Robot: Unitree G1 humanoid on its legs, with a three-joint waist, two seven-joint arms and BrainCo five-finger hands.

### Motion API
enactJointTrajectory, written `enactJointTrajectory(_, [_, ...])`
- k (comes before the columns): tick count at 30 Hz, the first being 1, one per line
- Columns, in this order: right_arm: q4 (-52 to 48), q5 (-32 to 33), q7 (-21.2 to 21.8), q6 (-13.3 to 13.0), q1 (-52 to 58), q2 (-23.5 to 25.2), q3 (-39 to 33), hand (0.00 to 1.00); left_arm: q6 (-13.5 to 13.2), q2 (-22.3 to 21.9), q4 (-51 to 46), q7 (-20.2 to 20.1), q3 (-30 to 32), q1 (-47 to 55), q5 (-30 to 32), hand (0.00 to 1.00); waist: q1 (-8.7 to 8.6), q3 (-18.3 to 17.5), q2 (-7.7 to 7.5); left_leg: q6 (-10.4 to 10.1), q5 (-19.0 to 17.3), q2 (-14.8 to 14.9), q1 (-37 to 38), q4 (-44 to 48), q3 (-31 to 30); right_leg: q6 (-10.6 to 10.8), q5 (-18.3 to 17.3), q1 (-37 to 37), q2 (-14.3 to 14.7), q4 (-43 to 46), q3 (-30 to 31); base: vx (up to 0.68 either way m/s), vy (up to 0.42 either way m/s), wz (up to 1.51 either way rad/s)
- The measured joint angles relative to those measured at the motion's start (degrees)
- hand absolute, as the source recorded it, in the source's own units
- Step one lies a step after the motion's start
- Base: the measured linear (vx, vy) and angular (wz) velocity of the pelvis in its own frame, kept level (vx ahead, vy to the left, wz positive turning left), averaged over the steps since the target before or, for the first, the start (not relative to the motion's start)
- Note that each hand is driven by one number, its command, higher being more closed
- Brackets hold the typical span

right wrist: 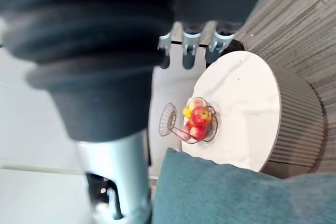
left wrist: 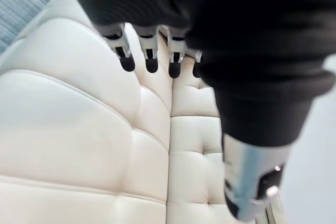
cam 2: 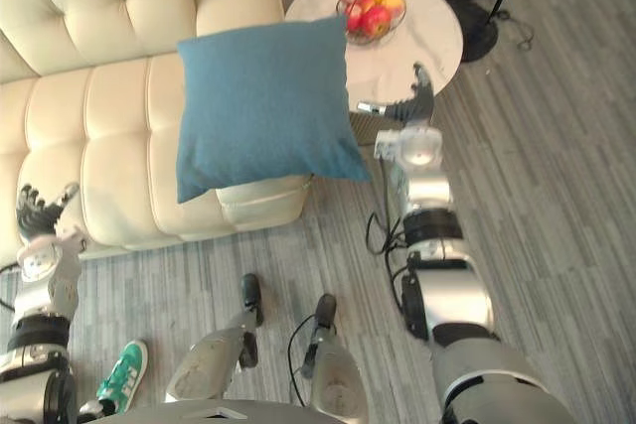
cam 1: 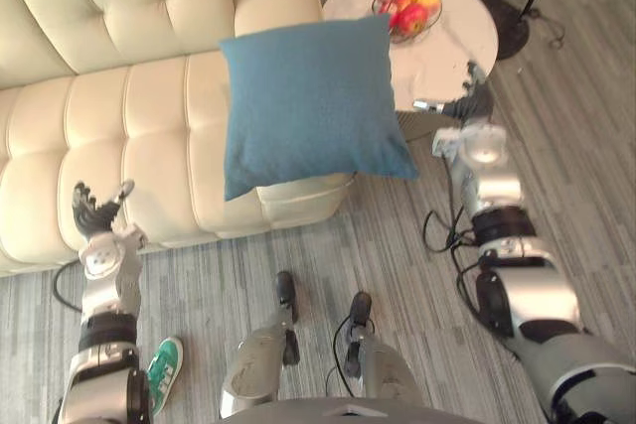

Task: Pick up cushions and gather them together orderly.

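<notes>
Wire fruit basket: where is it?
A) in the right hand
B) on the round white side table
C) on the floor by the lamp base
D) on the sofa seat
B: the wire fruit basket stands on the round white side table at the sofa's end. The right hand is open near the table's edge, apart from the basket.

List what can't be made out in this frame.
1. Blue cushion, eye views: its own face hides whether it rests on the sofa or hangs clear.
2. Fruit in the wire basket, eye views: too small to identify.
3. Green shoe, eye views: partly behind the left arm.
</notes>
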Motion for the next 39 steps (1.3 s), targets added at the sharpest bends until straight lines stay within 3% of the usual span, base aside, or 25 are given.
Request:
enactJointTrajectory(11, [8.9,1.4,-0.8,1.5,-12.5,0.6,4.8,0.00,-0.3,-1.3,0.1,0.7,-11.6,-10.4,-0.1,0.00,-0.41,5.4,1.28,-0.7,1.7,0.1,-4.1,0.0,-0.9,-0.6,-2.3,-6.9,-0.8,6.9,-0.5,0.00,-0.014,0.03])
enactJointTrajectory(19, [12.2,1.1,-0.7,2.8,-13.0,5.1,5.9,0.00,0.3,-5.7,3.2,0.6,-20.2,-16.4,0.1,0.00,-1.99,7.3,1.87,-0.8,2.4,0.0,-6.0,0.0,-1.4,-0.7,-2.7,-9.4,-1.1,9.0,-0.9,0.00,-0.008,0.02])
enactJointTrajectory(23, [12.1,1.7,-1.4,2.7,-12.9,8.4,5.0,0.00,1.3,-7.3,7.7,0.8,-21.2,-19.4,0.1,0.00,-2.82,7.4,1.87,-1.0,2.5,0.2,-7.6,0.0,-1.4,-1.0,-3.4,-12.0,-1.2,10.8,-0.6,-0.01,-0.026,-0.01])
enactJointTrajectory(24, [12.0,1.9,-1.6,2.6,-12.9,8.8,4.9,1.00,1.5,-7.4,8.0,0.8,-21.3,-19.7,0.1,0.00,-2.89,7.4,1.86,-1.1,2.6,0.2,-7.9,0.0,-1.4,-1.0,-3.5,-12.4,-1.2,11.0,-0.6,0.00,-0.039,-0.07])
enactJointTrajectory(25, [12.0,2.3,-1.9,2.5,-12.9,9.5,4.8,1.00,2.0,-7.6,8.9,0.8,-21.3,-20.5,0.2,0.00,-3.04,8.1,1.88,-1.2,2.7,0.2,-7.8,0.0,-1.1,-1.1,-3.6,-12.6,-1.2,11.3,-0.2,0.00,-0.043,-0.10])
enactJointTrajectory(26, [12.0,2.3,-1.9,2.5,-12.8,10.0,4.9,1.00,2.3,-7.6,9.3,0.8,-21.3,-21.0,0.2,1.00,-3.25,8.5,1.85,-1.2,2.7,0.3,-7.8,0.0,-0.8,-1.1,-3.7,-13.0,-1.2,11.7,0.1,0.00,-0.040,-0.12])
enactJointTrajectory(39, [4.6,6.8,-2.1,-1.6,-7.2,14.2,7.3,1.00,3.0,-7.7,13.7,0.8,-22.3,-25.5,0.2,1.00,-3.95,9.4,1.84,-1.5,2.8,0.8,-9.4,0.0,2.1,-1.1,-3.7,-16.5,-1.0,13.0,2.2,0.01,-0.020,-0.09])
